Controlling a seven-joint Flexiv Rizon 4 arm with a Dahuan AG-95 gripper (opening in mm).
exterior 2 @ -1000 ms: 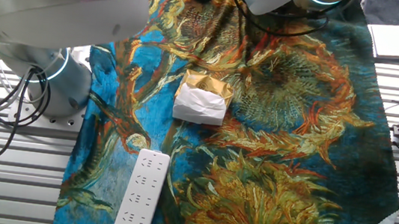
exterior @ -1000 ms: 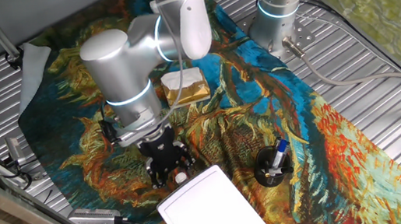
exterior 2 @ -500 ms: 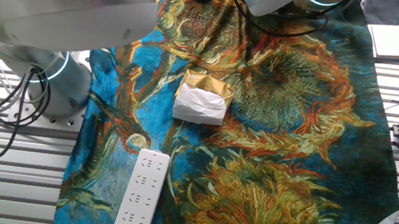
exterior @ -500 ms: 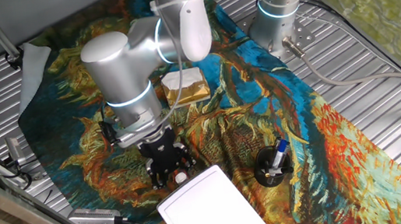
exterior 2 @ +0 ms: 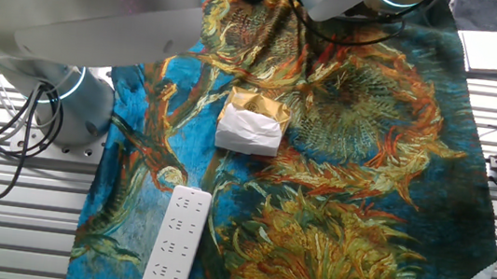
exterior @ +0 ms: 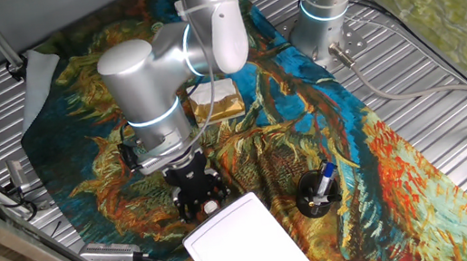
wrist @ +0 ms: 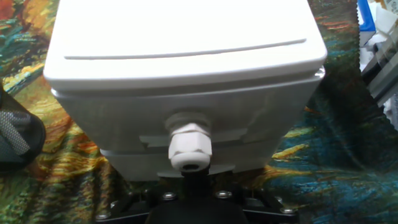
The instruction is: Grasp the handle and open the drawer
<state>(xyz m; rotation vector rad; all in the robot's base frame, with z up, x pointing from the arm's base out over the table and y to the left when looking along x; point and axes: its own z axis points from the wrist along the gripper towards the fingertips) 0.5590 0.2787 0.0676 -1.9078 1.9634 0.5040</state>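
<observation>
Gripper at the drawer front, knob right before the hand camera.

In one fixed view, left to right: the glossy grey arm reaches down to the black gripper (exterior: pixel 199 199), low over the painted sunflower-print cloth (exterior: pixel 373 147) and against the near end of the smooth, rounded-corner white box (exterior: pixel 248 247); to the right stands a black round pen holder (exterior: pixel 318 195). Since a second ago the arm has edged slightly right. Hand view: the drawer (wrist: pixel 186 127), matte white plastic, fills the frame, its ribbed round handle (wrist: pixel 189 146) centred just above the gripper body; the fingers are unseen, so their spread cannot be told. The other fixed view shows a white-and-gold block (exterior 2: pixel 252 123) and a white power strip (exterior 2: pixel 174 241), unchanged.
</observation>
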